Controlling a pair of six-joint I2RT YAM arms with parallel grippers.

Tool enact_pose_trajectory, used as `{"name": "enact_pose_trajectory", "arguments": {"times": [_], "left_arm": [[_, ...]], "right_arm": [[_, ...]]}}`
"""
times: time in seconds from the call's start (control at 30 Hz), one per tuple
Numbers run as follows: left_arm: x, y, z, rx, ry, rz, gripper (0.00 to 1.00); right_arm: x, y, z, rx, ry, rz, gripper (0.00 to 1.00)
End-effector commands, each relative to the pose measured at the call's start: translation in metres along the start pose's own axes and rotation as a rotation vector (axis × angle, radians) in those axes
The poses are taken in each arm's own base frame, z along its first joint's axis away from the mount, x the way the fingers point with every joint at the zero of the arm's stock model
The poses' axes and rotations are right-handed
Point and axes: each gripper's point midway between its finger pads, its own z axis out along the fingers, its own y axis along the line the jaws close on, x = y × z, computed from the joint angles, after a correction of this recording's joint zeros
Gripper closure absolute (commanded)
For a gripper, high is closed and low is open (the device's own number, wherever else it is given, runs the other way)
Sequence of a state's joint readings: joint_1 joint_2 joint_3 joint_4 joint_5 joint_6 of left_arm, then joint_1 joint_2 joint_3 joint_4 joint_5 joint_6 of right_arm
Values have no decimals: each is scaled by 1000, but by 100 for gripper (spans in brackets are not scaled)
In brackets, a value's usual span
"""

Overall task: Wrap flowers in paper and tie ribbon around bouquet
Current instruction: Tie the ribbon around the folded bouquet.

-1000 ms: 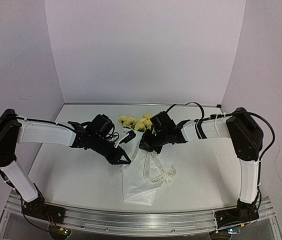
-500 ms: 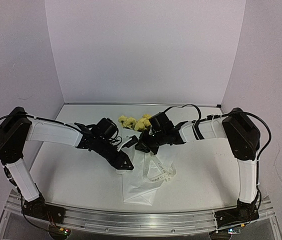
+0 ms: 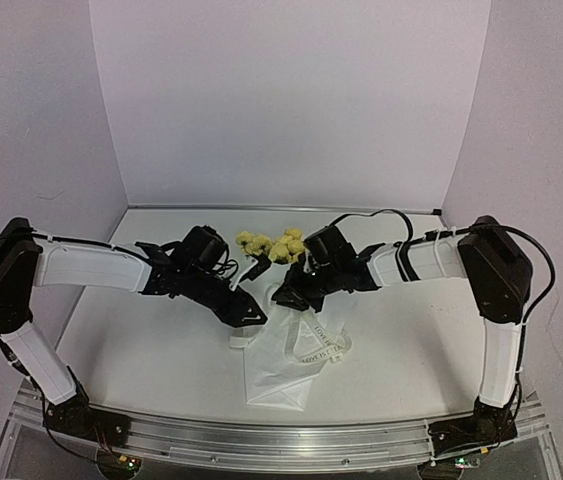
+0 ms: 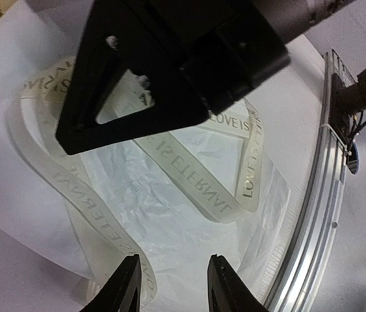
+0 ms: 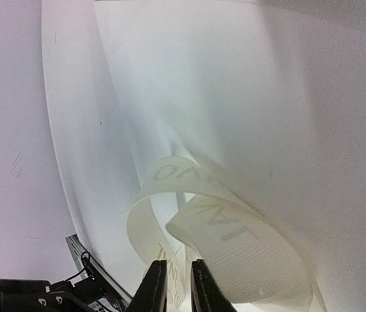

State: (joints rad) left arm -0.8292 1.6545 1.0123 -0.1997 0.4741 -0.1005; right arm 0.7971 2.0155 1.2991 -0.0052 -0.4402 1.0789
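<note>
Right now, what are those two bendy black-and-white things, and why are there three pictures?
Those are robot arms, a left arm and a right arm, each ending in a two-finger pincher called a gripper. One picture looks down from above and behind them; the other two come from small cameras on the wrists. On the table lie yellow flowers poking out of white paper, with a lettered cream ribbon looped on top. The left gripper is open and holds nothing. The right gripper has its fingers almost together by the ribbon; I cannot tell whether it pinches it.
</note>
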Motion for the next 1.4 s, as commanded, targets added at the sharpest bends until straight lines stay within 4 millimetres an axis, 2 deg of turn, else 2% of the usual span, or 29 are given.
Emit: {"name": "enact_pose_trajectory", "arguments": {"times": [0.0, 0.13, 0.23, 0.43, 0.67, 0.83, 1.23, 1.37], "left_arm": [[-17, 29, -20, -185, -98, -16, 65], [-4, 57, -23, -331, -66, -48, 68], [8, 62, -17, -343, -20, -74, 67], [13, 53, -5, -285, 25, -92, 65], [13, 46, 11, -286, 79, -63, 62], [17, 50, 23, -318, 120, -46, 61], [20, 49, 40, -372, 188, 22, 56], [20, 50, 41, -387, 185, 28, 61]], "right_arm": [[-1, 25, -16, -58, -15, -46, 83], [0, 28, -19, -64, -16, -52, 80], [2, 28, -25, -60, -16, -61, 78], [9, 20, -47, 2, -39, -111, 75], [19, -15, -86, 182, -60, -189, 68], [24, -25, -106, 219, -75, -239, 62], [31, -38, -130, 262, -88, -293, 58], [33, -44, -134, 285, -88, -305, 57]]}}
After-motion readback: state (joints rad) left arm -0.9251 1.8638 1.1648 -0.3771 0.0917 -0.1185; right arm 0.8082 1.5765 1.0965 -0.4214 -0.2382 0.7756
